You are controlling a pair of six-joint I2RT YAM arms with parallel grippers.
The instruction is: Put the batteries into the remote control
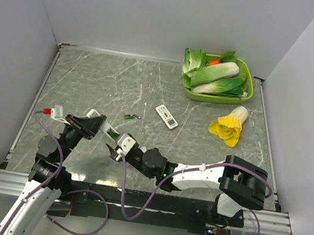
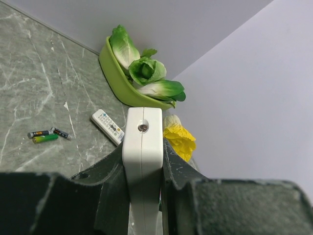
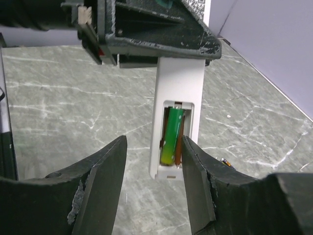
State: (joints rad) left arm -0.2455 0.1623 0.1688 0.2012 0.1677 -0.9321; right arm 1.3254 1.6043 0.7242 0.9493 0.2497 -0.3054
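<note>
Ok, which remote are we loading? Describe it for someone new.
At the near left of the grey marbled table, find the left gripper. The remote control is clamped in it. Unlike the other remote lying mid-table, it has a green battery in its open compartment.

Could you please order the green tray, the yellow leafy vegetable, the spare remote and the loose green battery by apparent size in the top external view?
1. green tray
2. yellow leafy vegetable
3. spare remote
4. loose green battery
All lie at a similar depth, so nearness hardly skews this.
</note>
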